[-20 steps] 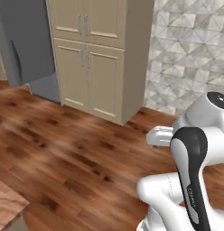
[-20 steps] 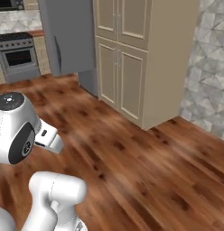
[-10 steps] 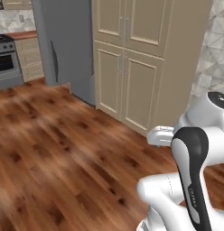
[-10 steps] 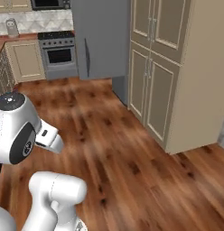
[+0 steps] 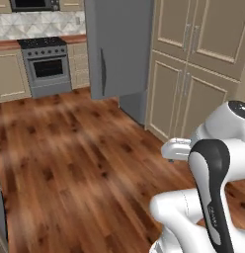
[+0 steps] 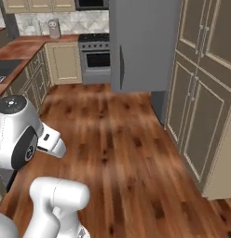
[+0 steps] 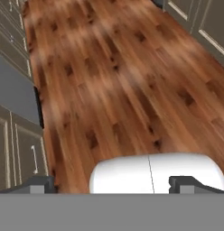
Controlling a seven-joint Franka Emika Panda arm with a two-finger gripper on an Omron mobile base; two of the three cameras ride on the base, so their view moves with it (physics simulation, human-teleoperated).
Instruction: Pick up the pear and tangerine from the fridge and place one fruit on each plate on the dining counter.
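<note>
One grey fridge (image 5: 117,47) with its door open, and one oven (image 5: 48,66) off to its left. On the fridge's other side, one tall beige cupboard (image 5: 203,64) with four doors.

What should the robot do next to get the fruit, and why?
Probably drive closer to the fridge. Its door looks open and it stands across the wood floor, likely beyond the arm's reach. The gripper is open and holds nothing.
</note>
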